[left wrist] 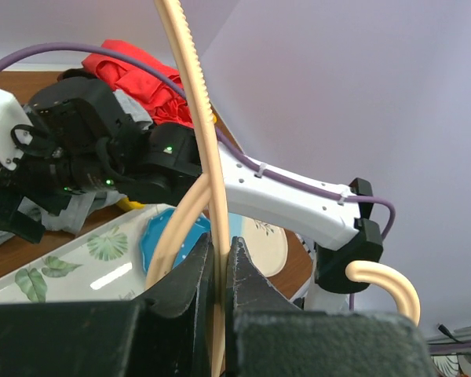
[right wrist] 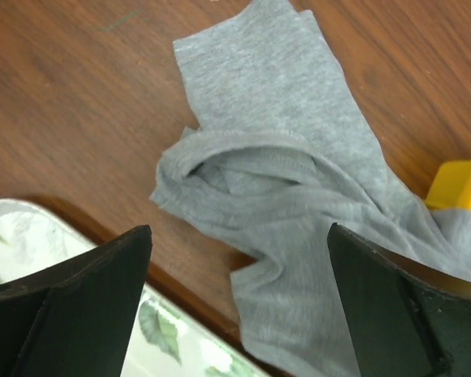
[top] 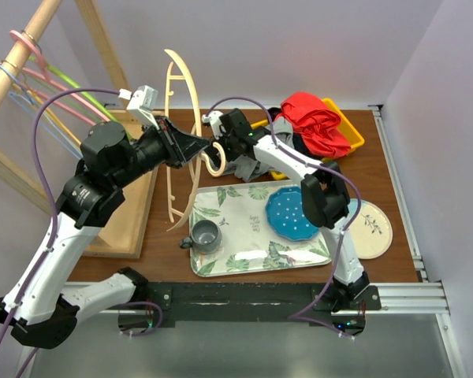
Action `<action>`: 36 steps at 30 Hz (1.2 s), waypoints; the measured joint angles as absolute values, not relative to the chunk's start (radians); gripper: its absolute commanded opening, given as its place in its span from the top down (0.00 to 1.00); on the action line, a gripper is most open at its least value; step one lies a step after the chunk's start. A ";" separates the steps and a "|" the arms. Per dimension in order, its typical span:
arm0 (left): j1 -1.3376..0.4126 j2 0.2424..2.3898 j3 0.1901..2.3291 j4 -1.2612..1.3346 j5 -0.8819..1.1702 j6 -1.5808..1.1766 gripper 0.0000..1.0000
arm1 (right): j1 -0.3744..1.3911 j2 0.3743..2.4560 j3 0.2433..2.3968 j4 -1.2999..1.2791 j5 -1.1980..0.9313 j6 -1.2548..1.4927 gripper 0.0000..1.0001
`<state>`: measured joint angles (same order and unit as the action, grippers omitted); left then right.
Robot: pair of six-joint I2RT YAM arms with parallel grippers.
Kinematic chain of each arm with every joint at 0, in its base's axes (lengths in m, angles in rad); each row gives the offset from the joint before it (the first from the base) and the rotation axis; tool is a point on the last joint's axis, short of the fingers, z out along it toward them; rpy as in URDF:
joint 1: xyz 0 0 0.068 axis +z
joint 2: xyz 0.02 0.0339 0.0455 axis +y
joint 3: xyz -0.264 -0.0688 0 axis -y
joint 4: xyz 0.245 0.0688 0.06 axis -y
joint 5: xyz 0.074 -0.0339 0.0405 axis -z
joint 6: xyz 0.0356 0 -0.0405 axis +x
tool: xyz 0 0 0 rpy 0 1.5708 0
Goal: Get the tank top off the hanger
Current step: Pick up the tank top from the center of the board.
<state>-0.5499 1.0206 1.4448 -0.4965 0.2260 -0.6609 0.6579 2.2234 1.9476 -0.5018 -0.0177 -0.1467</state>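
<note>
tank top [right wrist: 298, 181] cut off, hanger [left wrist: 192, 102] cropped

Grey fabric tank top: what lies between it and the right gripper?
Nothing: in the right wrist view, the open right gripper hangs directly over the grey fabric tank top.

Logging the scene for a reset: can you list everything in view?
hanger: 1, cream, held upright, centre
tank top: 1, grey, crumpled on table
tray: 1, leaf-print, table front
cup: 1, grey, on tray
blue plate: 1, dotted, on tray
white plate: 1, right of tray
red cloth: 1, in yellow bin
rack hangers: several, mixed colours, far left
left hand: 1, black, shut on hanger
right hand: 1, black, open above tank top
</note>
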 measured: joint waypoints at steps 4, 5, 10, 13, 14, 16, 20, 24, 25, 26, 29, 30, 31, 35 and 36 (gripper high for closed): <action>-0.550 1.022 1.445 -0.496 0.226 -0.661 1.00 | 0.654 2.323 2.041 -0.527 -0.010 -0.177 0.02; -0.550 1.021 1.445 -0.495 0.225 -0.662 1.00 | 0.648 2.357 2.070 -0.538 -0.009 -0.178 0.02; -0.550 1.021 1.445 -0.495 0.215 -0.667 1.00 | 0.620 2.490 2.177 -0.580 -0.014 -0.165 0.15; -0.550 1.021 1.446 -0.495 0.202 -0.669 1.00 | 0.605 2.514 2.228 -0.592 -0.020 -0.147 0.41; -0.550 1.021 1.448 -0.495 0.200 -0.669 1.00 | 0.601 2.517 2.230 -0.592 -0.020 -0.146 0.52; -0.550 1.020 1.449 -0.495 0.192 -0.669 1.00 | 0.594 2.519 2.230 -0.592 -0.019 -0.137 0.78; -0.550 1.019 1.450 -0.493 0.175 -0.669 1.00 | 0.582 2.517 2.230 -0.583 -0.042 -0.123 1.00; -0.550 1.018 1.451 -0.488 0.165 -0.669 1.00 | 0.576 2.494 2.230 -0.586 -0.075 -0.117 1.00; -0.550 1.017 1.451 -0.488 0.160 -0.669 1.00 | 0.577 2.479 2.230 -0.587 -0.080 -0.114 1.00; -0.550 1.015 1.451 -0.488 0.155 -0.669 1.00 | 0.577 2.457 2.230 -0.584 -0.083 -0.110 1.00; -0.550 1.010 1.451 -0.487 0.147 -0.669 1.00 | 0.576 2.356 2.228 -0.573 -0.098 -0.089 1.00; -0.550 1.008 1.451 -0.487 0.145 -0.669 1.00 | 0.575 2.320 2.228 -0.563 -0.099 -0.084 1.00; -0.550 1.006 1.451 -0.487 0.143 -0.669 1.00 | 0.571 2.272 2.228 -0.552 -0.100 -0.075 1.00; -0.550 1.000 1.451 -0.487 0.139 -0.670 1.00 | 0.541 2.080 2.231 -0.474 -0.101 -0.035 1.00; -0.550 0.999 1.451 -0.486 0.138 -0.671 1.00 | 0.529 2.040 2.238 -0.452 -0.099 -0.025 1.00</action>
